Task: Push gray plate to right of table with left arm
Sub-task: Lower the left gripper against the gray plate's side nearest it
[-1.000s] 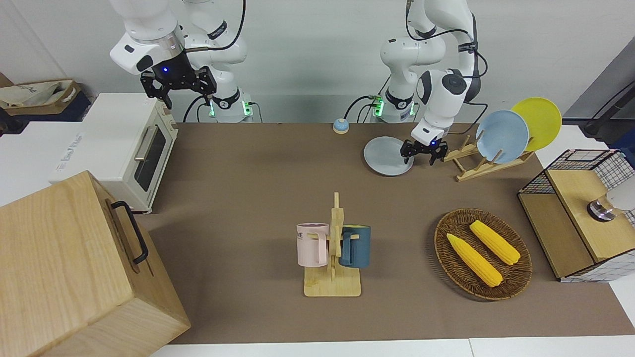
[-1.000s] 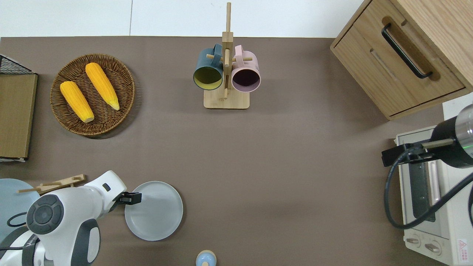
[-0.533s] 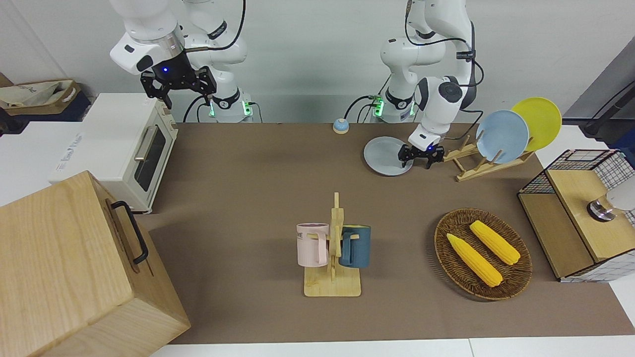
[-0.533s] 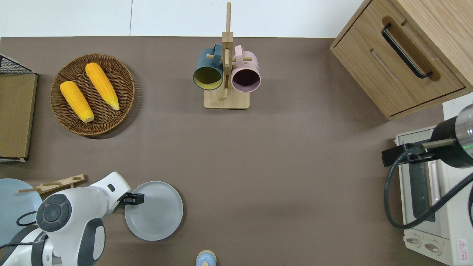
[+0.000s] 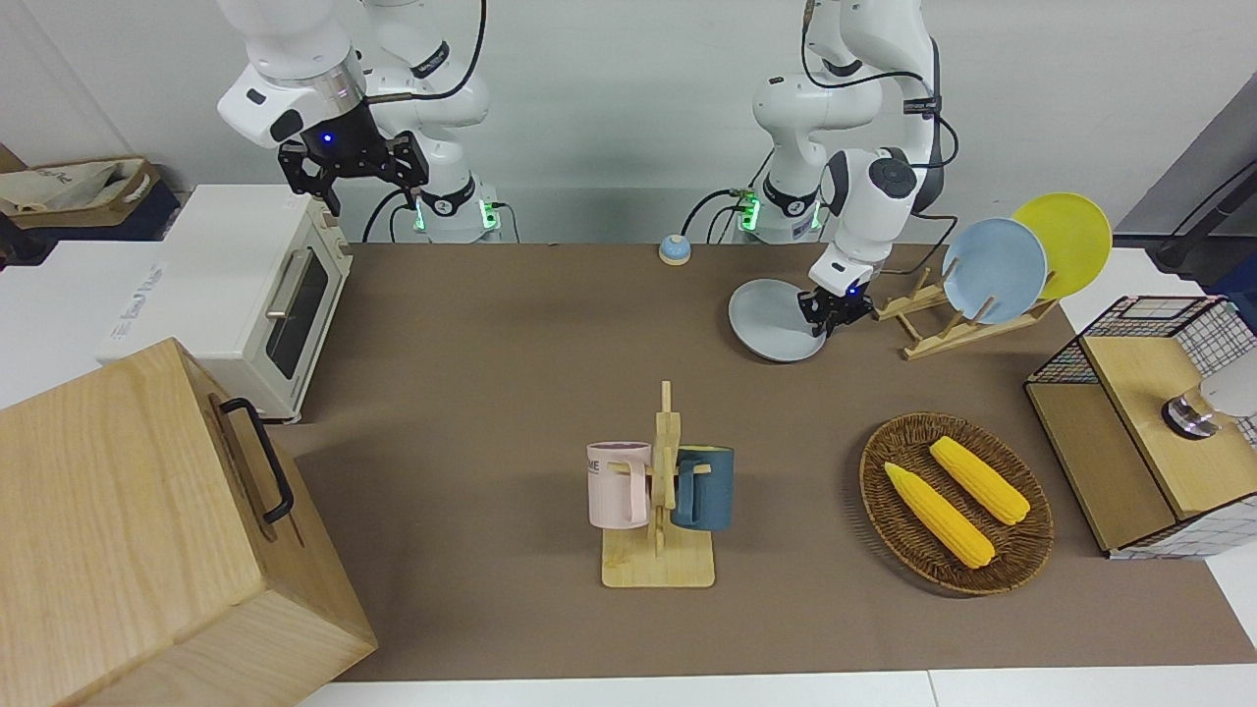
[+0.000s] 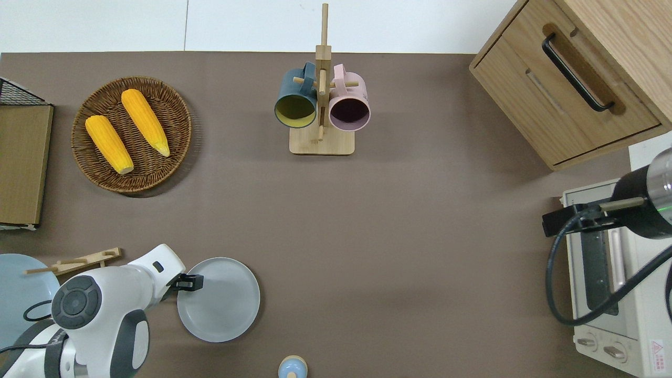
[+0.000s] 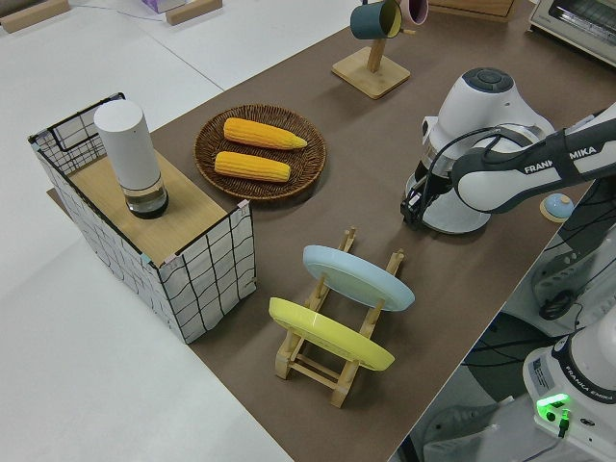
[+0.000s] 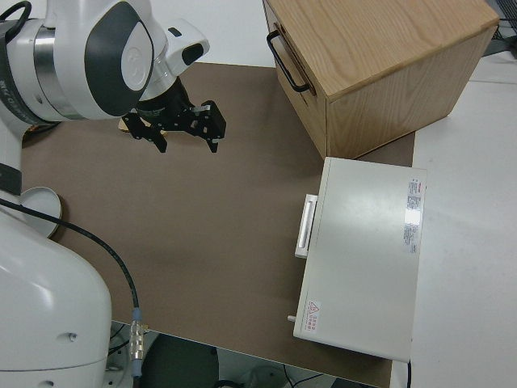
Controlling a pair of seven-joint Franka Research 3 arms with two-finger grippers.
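We see two glossy white arms, our left arm (image 5: 864, 196) with dark gray round joint caps, looping black cables, FRANKA EMIKA lettering, small black grippers lit blue, green lights at both bases.

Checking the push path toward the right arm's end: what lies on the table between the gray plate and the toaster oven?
Nothing: the overhead view shows only bare table between the gray plate and the toaster oven.
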